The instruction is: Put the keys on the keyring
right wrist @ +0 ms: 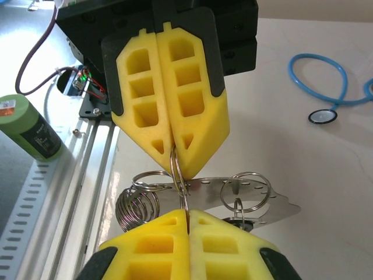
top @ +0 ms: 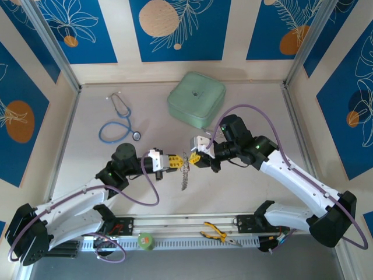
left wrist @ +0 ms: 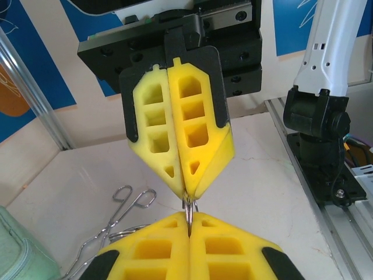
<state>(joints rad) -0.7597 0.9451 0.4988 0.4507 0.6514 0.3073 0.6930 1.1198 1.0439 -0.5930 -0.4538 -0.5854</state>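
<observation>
Above table (top: 262,116) centre: left fingers (top: 173,161), right fingers (top: 194,157) both pinched tight on keyring (top: 185,170), tips nearly touching.

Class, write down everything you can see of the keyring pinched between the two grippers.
The keyring is a thin silvery wire loop, metal by its shine. It stands on edge, pinched at opposite sides between the shut yellow fingertips of the left gripper and the right gripper. Other rings, a coiled one and a flat perforated strip sit just below it; whether they are threaded on is unclear.
</observation>
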